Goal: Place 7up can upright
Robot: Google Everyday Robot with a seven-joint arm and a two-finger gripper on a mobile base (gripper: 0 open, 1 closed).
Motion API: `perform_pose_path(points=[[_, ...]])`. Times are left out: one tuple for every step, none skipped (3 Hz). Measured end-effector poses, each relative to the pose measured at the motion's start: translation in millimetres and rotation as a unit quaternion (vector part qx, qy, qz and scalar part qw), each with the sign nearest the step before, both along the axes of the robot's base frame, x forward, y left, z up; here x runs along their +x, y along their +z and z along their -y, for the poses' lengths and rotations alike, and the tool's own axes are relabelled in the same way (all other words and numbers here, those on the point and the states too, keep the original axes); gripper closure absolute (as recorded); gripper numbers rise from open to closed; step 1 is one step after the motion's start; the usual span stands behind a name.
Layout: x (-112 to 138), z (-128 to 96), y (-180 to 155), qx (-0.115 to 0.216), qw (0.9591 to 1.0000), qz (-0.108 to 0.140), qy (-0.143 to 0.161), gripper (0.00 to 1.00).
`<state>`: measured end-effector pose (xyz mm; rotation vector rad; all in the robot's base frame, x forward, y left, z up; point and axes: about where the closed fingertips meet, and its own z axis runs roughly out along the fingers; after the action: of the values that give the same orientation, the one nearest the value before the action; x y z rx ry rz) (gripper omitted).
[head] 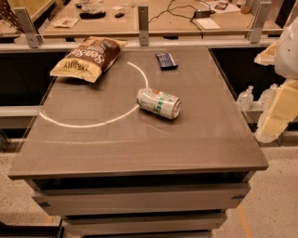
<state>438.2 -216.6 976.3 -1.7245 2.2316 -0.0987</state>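
Can [158, 103] lying on side, mid-bench [139, 153], left end at white arc [107, 122]. Chip bag [88, 58] back left, small dark packet [166, 61] behind can. My pincer [278, 114] out at right edge, beside bench, well apart from can; fully open.

Warm-lit workroom, brown-grey tabletop [139, 148] before a long bench [177, 22]
The tabletop, marked with a pale arc [88, 124], tops a drawer unit [139, 202] on speckled floor [274, 207]; behind it a rail [84, 45] with metal brackets [143, 23] fronts the bench and its black cables [179, 8]. The gripper [274, 116] hangs at the right edge, beside the tabletop.
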Motion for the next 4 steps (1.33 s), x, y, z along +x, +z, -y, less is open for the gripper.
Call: perform_pose_path(points=[[0, 0, 0, 0.000, 1.0000, 0.000, 0.000, 0.00], [4, -9, 7, 0.027, 0.9996, -0.007, 0.000, 0.00], [8, -17, 7, 0.071, 0.9966, -0.028, -0.029, 0.00], [10, -29, 3, 0.117, 0.9901, -0.047, -0.062, 0.00]])
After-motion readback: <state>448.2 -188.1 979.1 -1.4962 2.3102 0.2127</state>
